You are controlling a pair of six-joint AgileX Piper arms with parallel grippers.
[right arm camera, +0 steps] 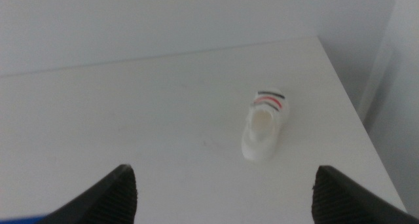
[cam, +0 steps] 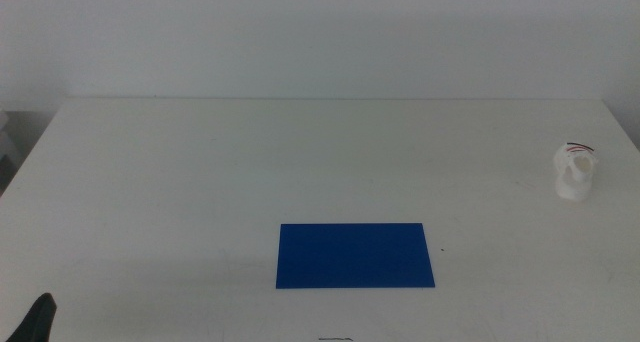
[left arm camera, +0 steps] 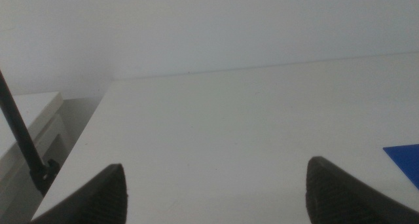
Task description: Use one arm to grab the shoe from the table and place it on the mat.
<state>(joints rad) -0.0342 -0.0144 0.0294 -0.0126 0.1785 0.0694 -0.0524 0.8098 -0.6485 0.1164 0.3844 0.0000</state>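
Table [cam: 250, 162] smooth, matt white – mat [cam: 356, 255] flat matt blue.

Plain white wall [cam: 320, 37] behind; white cabinet [left arm camera: 29, 119] beside.

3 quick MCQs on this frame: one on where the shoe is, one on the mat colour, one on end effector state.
1. Where does the shoe sit?
A. on the mat
B. near the table's right edge
C. in an end effector

2. What colour is the mat?
A. red
B. green
C. deep blue

3. What is the right end effector doing?
A. open, holding nothing
B. shut on the shoe
C. resting on the mat

Answers:
1. B: it stands far right, apart from the mat.
2. C: a flat blue rectangle.
3. A: its jaws are spread and the shoe lies beyond them.
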